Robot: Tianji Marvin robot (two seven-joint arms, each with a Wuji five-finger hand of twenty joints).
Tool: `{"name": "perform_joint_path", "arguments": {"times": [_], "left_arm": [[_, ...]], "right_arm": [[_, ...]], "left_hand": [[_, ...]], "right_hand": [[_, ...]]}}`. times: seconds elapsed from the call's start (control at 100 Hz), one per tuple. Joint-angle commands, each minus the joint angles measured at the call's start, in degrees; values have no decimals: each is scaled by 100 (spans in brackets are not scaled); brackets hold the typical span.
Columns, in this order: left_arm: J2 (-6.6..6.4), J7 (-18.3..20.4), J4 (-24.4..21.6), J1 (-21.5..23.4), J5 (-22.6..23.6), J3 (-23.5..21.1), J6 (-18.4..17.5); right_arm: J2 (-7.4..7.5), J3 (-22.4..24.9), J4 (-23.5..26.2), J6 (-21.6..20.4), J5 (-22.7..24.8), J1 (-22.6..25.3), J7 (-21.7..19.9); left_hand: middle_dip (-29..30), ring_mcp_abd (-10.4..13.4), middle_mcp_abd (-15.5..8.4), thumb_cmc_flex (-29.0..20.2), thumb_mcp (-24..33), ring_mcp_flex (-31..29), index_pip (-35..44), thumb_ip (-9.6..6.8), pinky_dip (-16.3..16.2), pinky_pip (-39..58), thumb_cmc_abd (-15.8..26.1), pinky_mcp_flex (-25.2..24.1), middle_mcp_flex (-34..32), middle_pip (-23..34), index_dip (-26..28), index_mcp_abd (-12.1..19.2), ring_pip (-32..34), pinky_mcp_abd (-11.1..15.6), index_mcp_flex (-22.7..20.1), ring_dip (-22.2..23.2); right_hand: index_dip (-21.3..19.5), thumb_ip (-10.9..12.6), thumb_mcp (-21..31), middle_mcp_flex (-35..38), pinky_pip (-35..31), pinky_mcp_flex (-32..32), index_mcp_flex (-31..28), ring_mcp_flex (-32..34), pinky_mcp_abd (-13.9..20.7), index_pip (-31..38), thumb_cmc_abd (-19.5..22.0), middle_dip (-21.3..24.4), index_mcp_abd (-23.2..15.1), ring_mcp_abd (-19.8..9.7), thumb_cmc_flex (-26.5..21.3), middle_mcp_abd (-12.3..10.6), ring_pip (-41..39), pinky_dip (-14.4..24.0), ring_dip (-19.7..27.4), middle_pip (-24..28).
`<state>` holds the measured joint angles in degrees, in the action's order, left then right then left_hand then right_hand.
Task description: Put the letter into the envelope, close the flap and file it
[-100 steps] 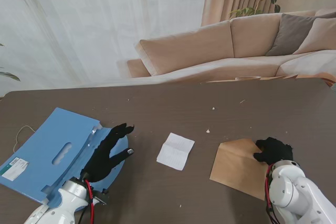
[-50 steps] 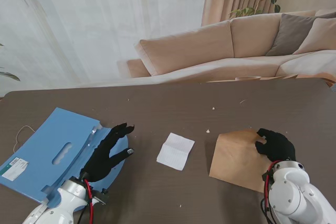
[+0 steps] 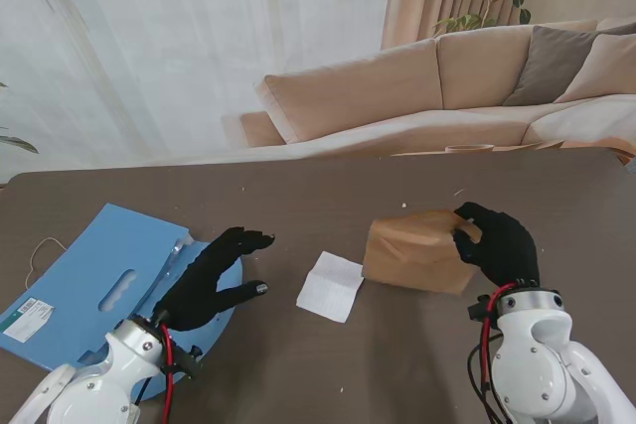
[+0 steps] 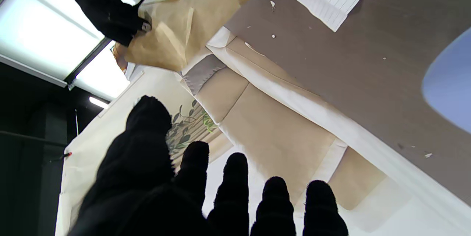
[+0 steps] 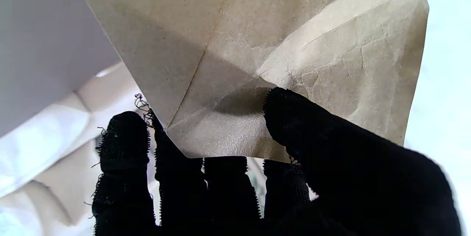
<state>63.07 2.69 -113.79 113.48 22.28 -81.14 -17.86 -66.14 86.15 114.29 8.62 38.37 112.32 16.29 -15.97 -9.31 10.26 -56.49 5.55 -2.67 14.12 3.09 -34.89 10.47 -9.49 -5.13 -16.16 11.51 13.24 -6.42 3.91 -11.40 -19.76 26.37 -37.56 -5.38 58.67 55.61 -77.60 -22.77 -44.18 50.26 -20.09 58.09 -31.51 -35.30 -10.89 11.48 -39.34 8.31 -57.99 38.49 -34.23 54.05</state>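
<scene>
Envelope (image 3: 419, 250) first: your right hand (image 3: 500, 243) grips it by its right-hand edge, thumb on one face and fingers (image 5: 123, 144) behind, and it hangs lifted off the surface (image 3: 328, 201), its long axis running left to right across the stand view. From the right wrist view I cannot tell for sure which end carries the flap; the paper there shows only creases and seams. The letter (image 3: 332, 286), a folded lined sheet, lies flat on the surface just left of the envelope and slightly nearer to you, between the two hands. Your left hand (image 3: 214, 280) hovers with fingers spread and nothing in it, over the near corner of the blue folder (image 3: 89, 295), and the letter lies to its right. That free hand is the one to take the envelope's left side next, while the letter stays on the table.
</scene>
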Motion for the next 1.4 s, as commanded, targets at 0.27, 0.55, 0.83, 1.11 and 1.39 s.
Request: {"name": "perform_joint_path", "arguments": {"times": [0.27,0.55,0.83,1.11,1.39], "left_arm": [[-114,549,-504,-786,617,213,816],[-103,612,-468,-1307,689,591,1469],[-18,219,-349,-1544,851,784,1858],[-127,794,-377,-1823,1033,900,2129],[-194,1033,-362,-2069,1580,1120,2179]], "right_arm": [[23,-896,113,-453,35,-908,-243],[42,-1582,-255,-648,101,-1553,-276],[71,-1902,-475,-785,227,-1863,-358],[92,-2114,-612,-891,349,-2059,-400],[124,-2286,-728,-950,595,-2214,-416]], "left_hand": [[-123,-120,-35,459,919,-362,-137,-31,-801,115,-610,264,-174,37,132,-95,114,-167,151,269],[-213,-99,-142,889,1444,-344,-289,6,-983,194,-858,282,272,135,164,-460,116,-158,1064,370],[-340,-190,-73,980,1827,-380,-329,47,-1095,245,-996,298,276,341,137,-586,161,-219,1093,495],[-1021,-540,55,417,2350,-1688,751,59,-1702,785,-1165,1122,-1673,1211,910,-493,970,-696,-921,1301],[-2592,-691,-54,-1135,1597,-2531,1549,72,-1463,2617,-1349,1064,-3673,674,1554,344,2555,-812,-2011,1468]], "right_hand": [[-384,256,-29,70,-145,-9,-121,107,-100,343,244,-53,-64,128,-272,-29,-81,112,-60,104],[-436,281,-29,96,-150,-66,-125,156,-105,297,243,-67,-92,112,-258,-62,-57,125,-52,70],[-477,292,-41,97,-144,-72,-123,159,-106,268,265,-77,-96,97,-258,-84,-46,132,-53,53],[-507,308,-50,98,-145,-88,-110,161,-92,250,283,-88,-93,91,-253,-86,-38,136,-54,42],[-551,326,-48,100,-144,-112,-92,179,-69,235,301,-106,-118,50,-229,-123,-21,138,-52,18]]}}
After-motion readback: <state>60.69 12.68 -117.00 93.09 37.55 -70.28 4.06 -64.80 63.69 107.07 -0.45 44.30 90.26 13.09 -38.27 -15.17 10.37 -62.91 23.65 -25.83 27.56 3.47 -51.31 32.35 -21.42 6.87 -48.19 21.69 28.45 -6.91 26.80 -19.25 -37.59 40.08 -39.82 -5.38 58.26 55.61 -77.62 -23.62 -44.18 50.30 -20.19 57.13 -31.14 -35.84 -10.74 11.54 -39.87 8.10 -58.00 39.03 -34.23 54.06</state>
